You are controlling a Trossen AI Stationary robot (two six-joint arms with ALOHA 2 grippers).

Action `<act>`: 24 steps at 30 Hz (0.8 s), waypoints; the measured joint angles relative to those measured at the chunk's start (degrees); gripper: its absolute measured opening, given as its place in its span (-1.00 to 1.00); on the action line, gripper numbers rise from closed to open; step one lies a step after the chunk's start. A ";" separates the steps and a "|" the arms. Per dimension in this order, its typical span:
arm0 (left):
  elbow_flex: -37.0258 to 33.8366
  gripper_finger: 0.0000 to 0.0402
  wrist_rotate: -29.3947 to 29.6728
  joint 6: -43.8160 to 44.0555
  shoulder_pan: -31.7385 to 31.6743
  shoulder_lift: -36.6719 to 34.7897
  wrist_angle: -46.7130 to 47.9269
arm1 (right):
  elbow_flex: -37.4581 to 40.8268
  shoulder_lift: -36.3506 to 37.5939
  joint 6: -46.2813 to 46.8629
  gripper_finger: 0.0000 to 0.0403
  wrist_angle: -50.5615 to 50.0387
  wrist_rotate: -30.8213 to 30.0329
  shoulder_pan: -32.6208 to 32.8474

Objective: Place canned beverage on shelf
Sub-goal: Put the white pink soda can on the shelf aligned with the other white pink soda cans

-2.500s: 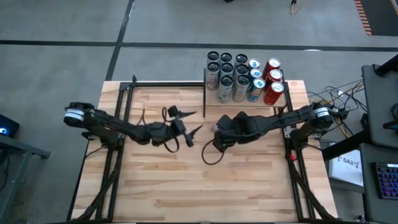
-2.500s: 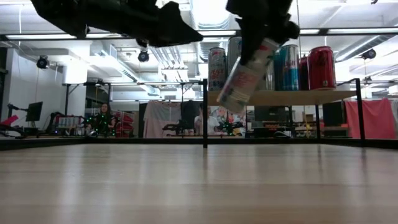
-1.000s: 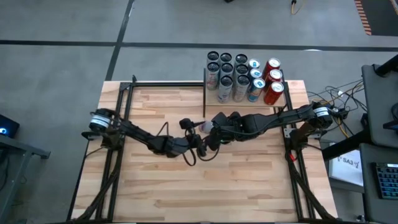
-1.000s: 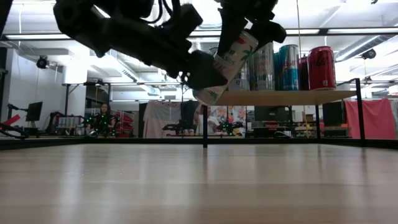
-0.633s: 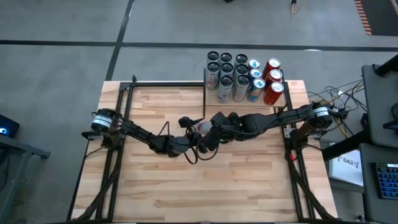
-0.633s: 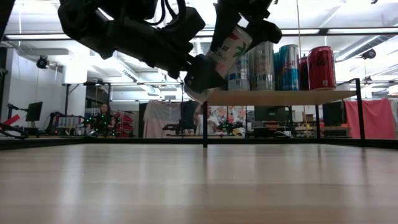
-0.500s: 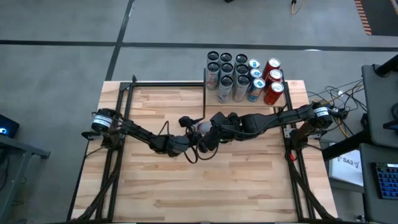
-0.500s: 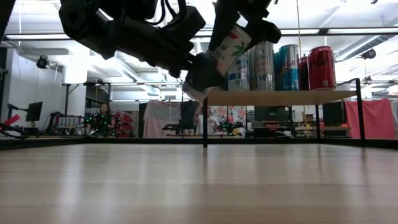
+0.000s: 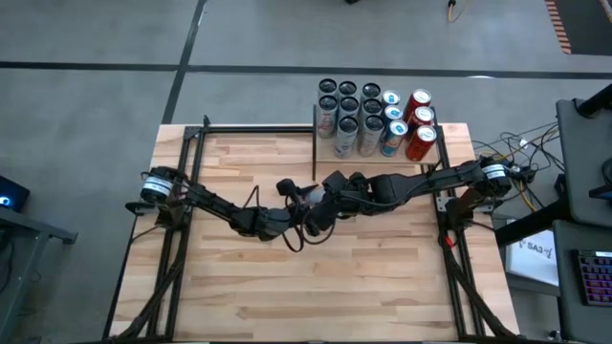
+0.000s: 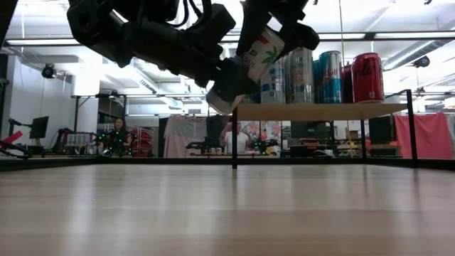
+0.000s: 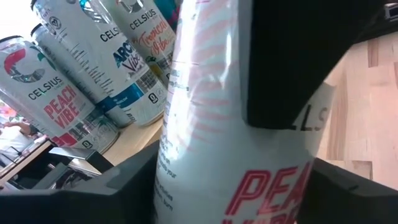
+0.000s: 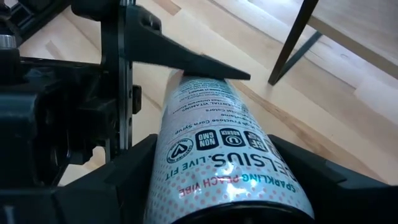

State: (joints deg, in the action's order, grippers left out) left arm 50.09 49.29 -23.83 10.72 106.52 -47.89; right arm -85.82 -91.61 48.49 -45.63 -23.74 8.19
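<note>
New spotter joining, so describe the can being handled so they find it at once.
Find the shelf at the table's far right, packed with upright cans. Just in front of its left end, the white can hangs tilted in mid-air between both pincers; the others all stand on the board.

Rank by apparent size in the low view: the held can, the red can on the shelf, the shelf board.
1. shelf board, widest.
2. held can, tilted between the left gripper and right gripper; nearer the camera, so it looks inflated.
3. red can.
</note>
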 joint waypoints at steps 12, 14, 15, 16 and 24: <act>-0.04 0.20 -0.88 0.79 -0.02 -0.29 -0.37 | 0.00 0.77 -2.57 0.46 0.36 -1.72 0.02; -0.07 0.20 -0.79 0.76 -0.02 -0.39 -0.06 | 0.00 1.30 -3.04 0.51 0.12 -2.06 0.02; -0.07 0.20 -0.81 0.63 -0.02 -0.39 0.12 | 0.00 1.61 -3.20 0.53 0.10 -2.78 0.03; -0.11 0.20 -0.81 0.48 -0.02 -0.39 0.35 | -0.07 1.86 -3.39 0.55 0.13 -3.41 0.06; -0.13 0.20 -0.74 0.80 -0.02 -1.48 0.88 | -0.07 4.89 -5.03 0.61 0.22 -5.06 0.04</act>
State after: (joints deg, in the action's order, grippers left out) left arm 49.95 48.56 -23.03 10.70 105.04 -47.02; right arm -85.89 -86.72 43.46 -45.41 -28.80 8.23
